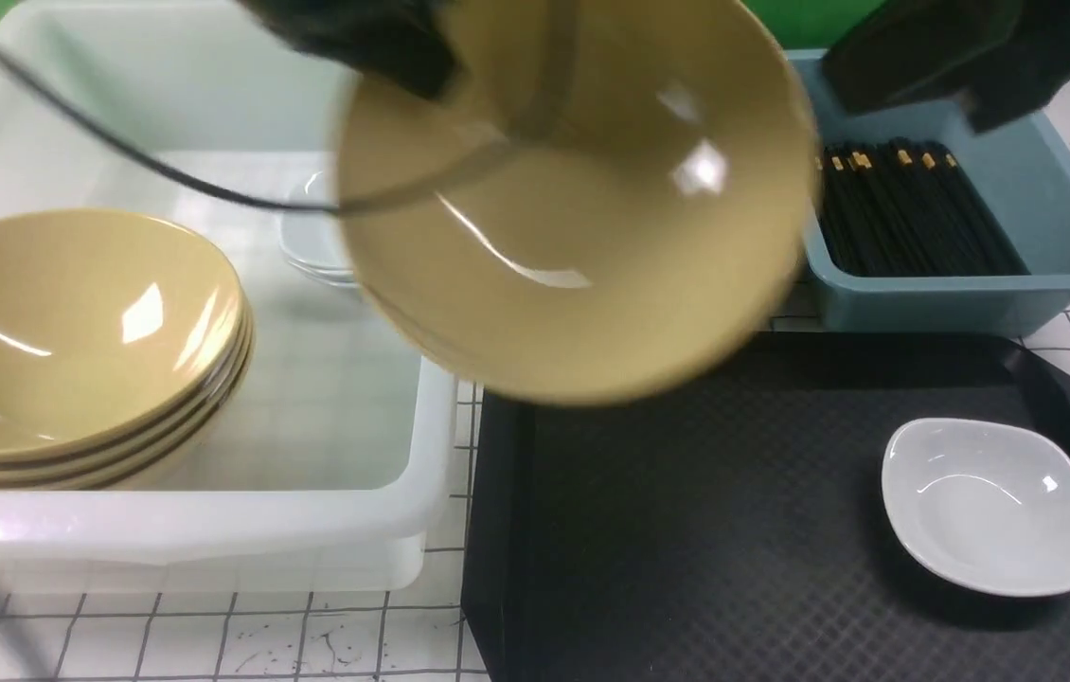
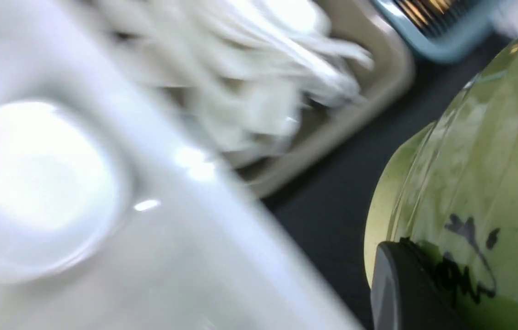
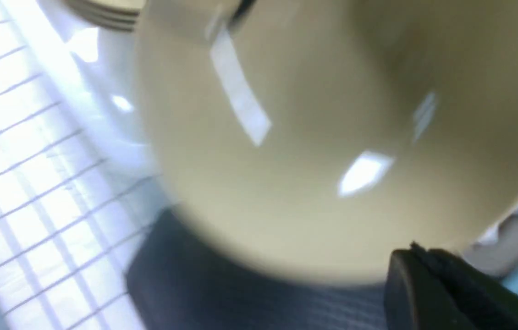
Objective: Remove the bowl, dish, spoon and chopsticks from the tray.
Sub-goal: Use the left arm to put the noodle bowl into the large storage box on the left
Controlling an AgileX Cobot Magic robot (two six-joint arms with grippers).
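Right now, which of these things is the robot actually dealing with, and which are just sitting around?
In the job: the bowl in the air, the dish, the tray.
Just lying about: stacked yellow bowls, white tub, blue bin, binned chopsticks.

Bright glare on bowl (image 1: 582,284) — motion blur

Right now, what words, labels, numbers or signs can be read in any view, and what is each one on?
Black marker scrawl on the outside of the lifted bowl, seen in the left wrist view: too blurred to read.
No text is visible on the tray, dish, white tub or blue bin.
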